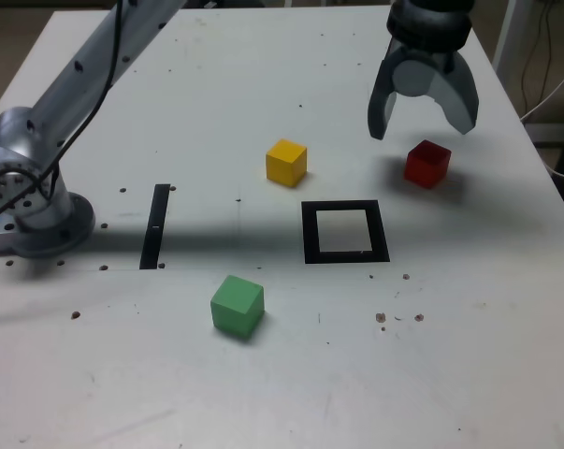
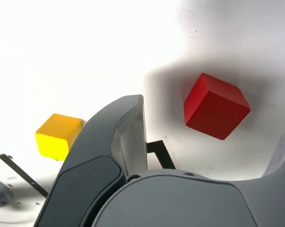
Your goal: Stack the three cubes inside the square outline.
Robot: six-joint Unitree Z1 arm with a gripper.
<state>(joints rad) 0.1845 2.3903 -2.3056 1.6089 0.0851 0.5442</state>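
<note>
The red cube point(image 1: 426, 164) point(image 2: 216, 106) rests on the white table at the exterior view's right. My gripper point(image 1: 422, 126) point(image 2: 213, 118) hangs open just above and behind it, holding nothing; the cube shows between the two fingers in the wrist view. The yellow cube point(image 1: 286, 162) point(image 2: 58, 135) sits near the table's middle. Toward the front lies the green cube point(image 1: 237, 306). The square outline point(image 1: 345, 232) lies flat in front of the red cube, with no cube inside; a corner of the square outline point(image 2: 159, 152) shows in the wrist view.
A narrow black strip point(image 1: 155, 225) point(image 2: 20, 174) lies on the table at the exterior view's left, beside the arm's base point(image 1: 34, 210). The table's right edge point(image 1: 543, 154) runs to the right of the red cube.
</note>
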